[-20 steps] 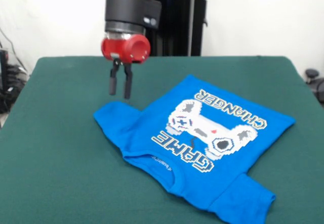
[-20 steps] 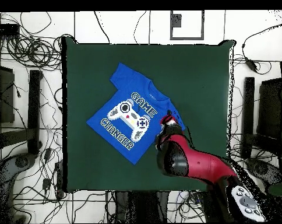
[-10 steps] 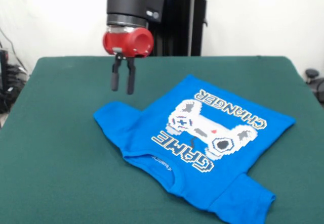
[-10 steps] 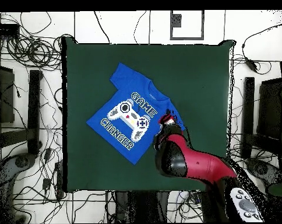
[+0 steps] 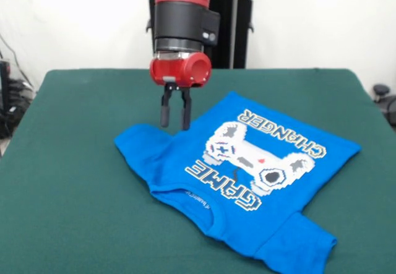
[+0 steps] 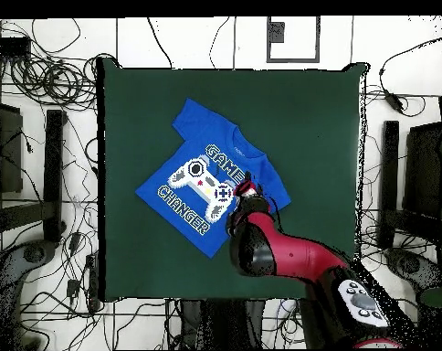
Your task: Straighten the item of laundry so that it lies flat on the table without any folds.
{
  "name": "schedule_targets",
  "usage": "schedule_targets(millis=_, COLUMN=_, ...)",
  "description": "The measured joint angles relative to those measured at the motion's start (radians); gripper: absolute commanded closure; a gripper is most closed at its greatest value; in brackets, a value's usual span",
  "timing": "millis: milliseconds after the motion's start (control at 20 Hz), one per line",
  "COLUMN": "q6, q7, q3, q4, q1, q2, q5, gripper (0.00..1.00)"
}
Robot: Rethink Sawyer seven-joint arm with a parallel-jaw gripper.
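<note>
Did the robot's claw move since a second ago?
Yes. In the front view the gripper went rightward, from over bare table beside the blue T-shirt to above its sleeve edge.

The arm (image 5: 182, 20) was glossy red with a broad black cylindrical wrist band, ending in a rounded red cap. Below the cap hung the hand (image 5: 175, 123): two slim black fingers (image 5: 165, 110) on a small dark mount.

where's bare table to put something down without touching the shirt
In the front view the table is bare cloth along its whole left side, from the T-shirt out to the left edge, and in the far strip behind the shirt on the right. It is crowded at the shirt's far left sleeve, where the gripper hangs, and just right of the middle, which the shirt fills.
</note>
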Motion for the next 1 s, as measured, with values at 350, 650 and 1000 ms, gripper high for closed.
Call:
schedule_targets(millis=350, q6=-0.044, q7=0.0, q3=0.0, q4=0.0, q1=-0.043, q2=0.047, q5=-0.039, gripper=0.0)
schedule_targets(millis=650, q6=-0.059, q7=0.0, q3=0.0, q4=-0.001, q1=-0.054, q2=0.095, q5=-0.047, gripper=0.0)
schedule_targets(millis=1000, q6=-0.104, q7=0.0, q3=-0.005, q4=-0.001, q1=-0.04, q2=0.137, q5=-0.047, gripper=0.0)
